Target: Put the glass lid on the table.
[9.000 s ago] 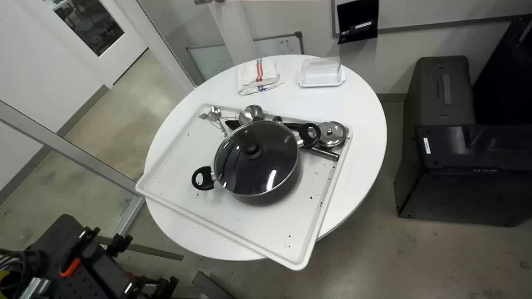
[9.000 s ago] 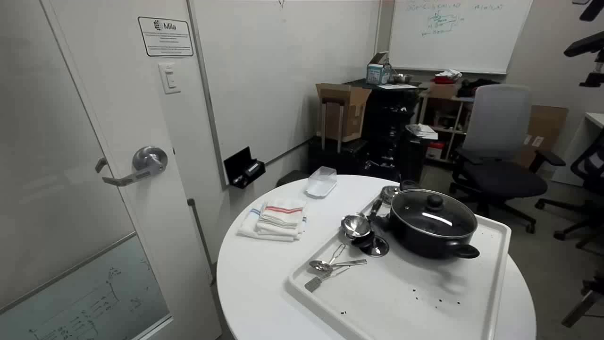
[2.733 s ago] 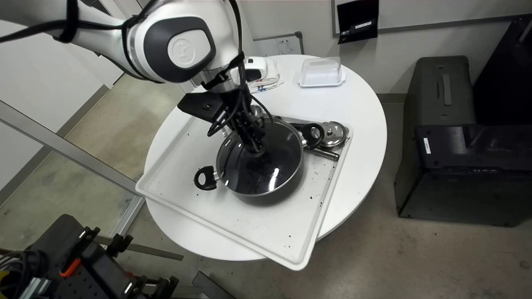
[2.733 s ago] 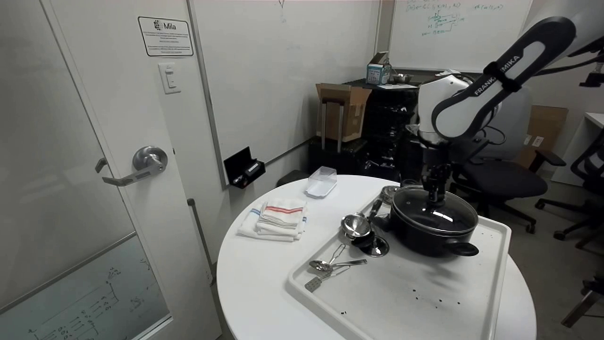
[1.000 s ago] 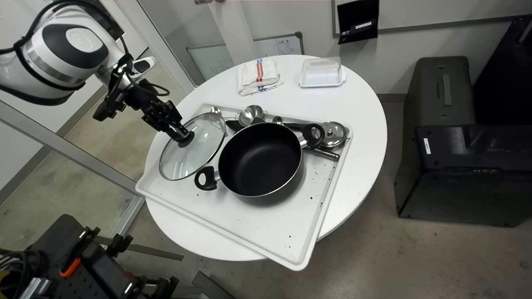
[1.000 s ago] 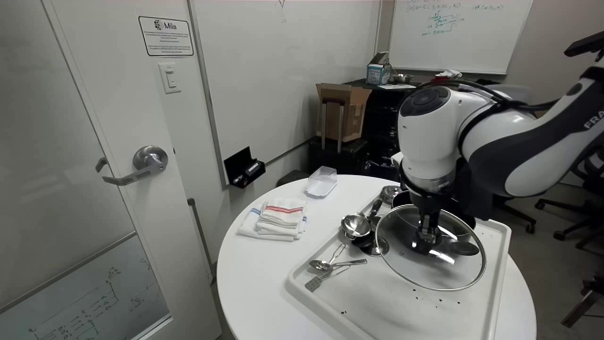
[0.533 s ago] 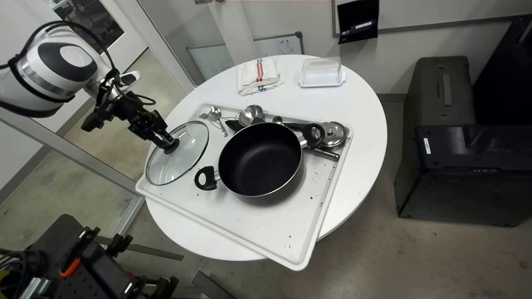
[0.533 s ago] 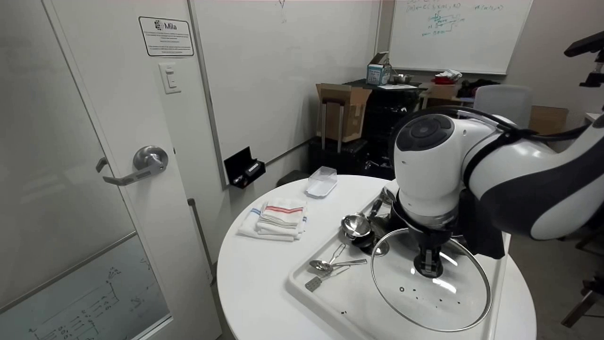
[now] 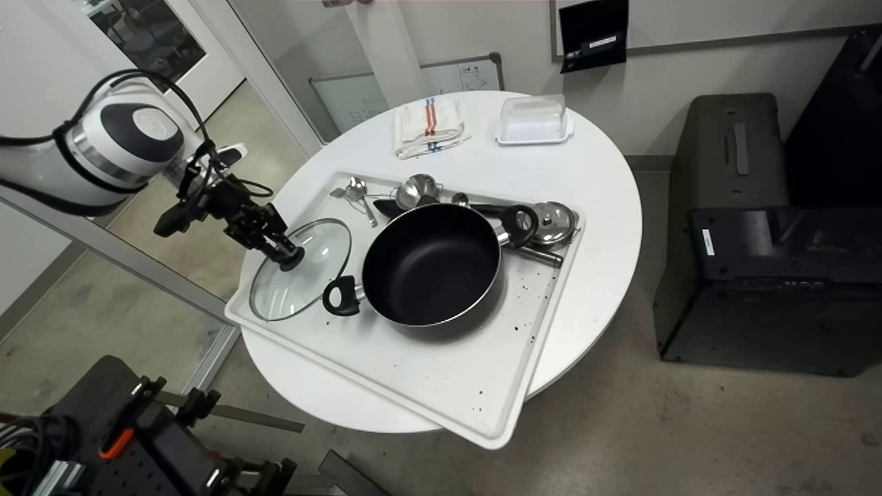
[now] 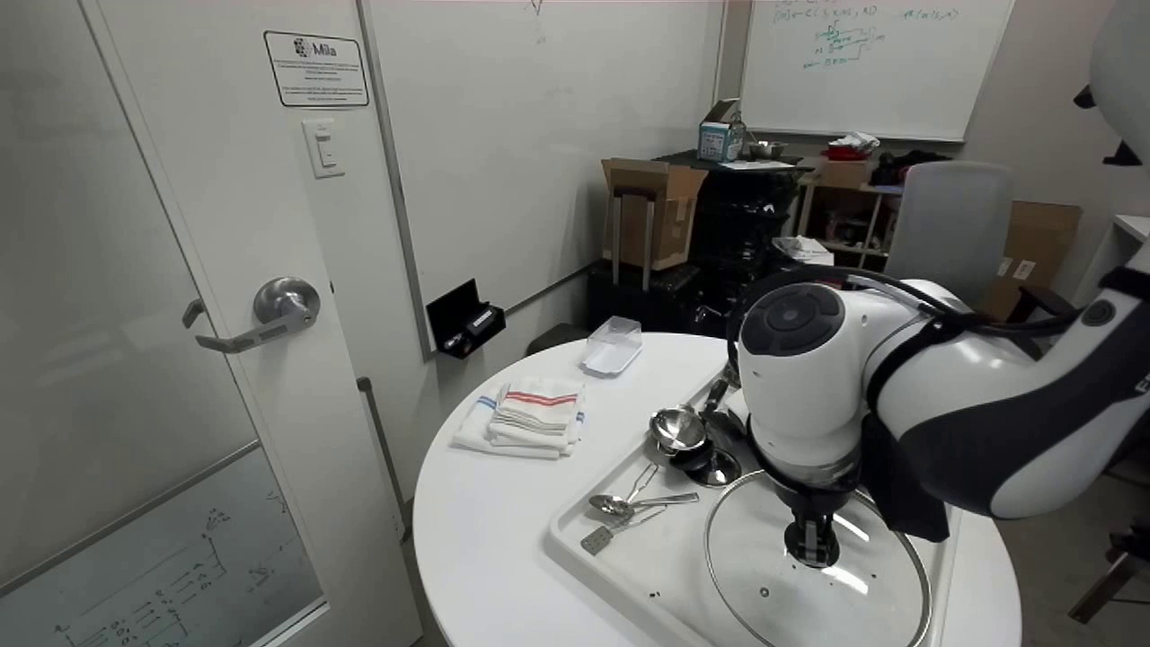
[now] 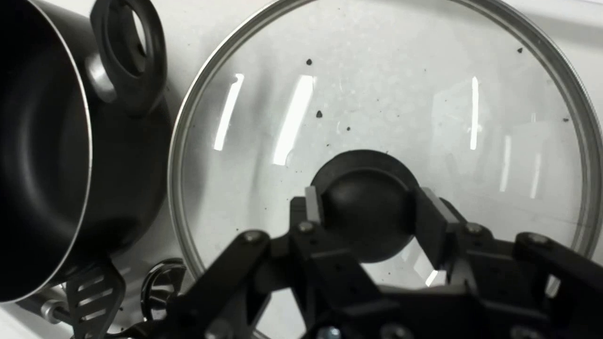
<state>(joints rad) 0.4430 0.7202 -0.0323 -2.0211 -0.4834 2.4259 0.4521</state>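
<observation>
My gripper is shut on the dark centre knob of the glass lid, one finger against each side of it. Clear glass with a thin metal rim, the lid hangs beside the uncovered black pot over the pale tray. Seen in an exterior view, the lid covers the near part of that tray; whether its rim touches the tray I cannot tell. The white round table shows around the tray in both exterior views. The arm hides the pot in an exterior view.
The black pot stands on the tray, its handle close to the lid's rim. Small metal cookware and utensils lie along the tray's far side. Folded towels and a clear plastic box sit on the table.
The lid, earlier on the pot with my gripper over it, has been lifted off and carried to the pot's side. Over the last second it has come lower toward the tray.
</observation>
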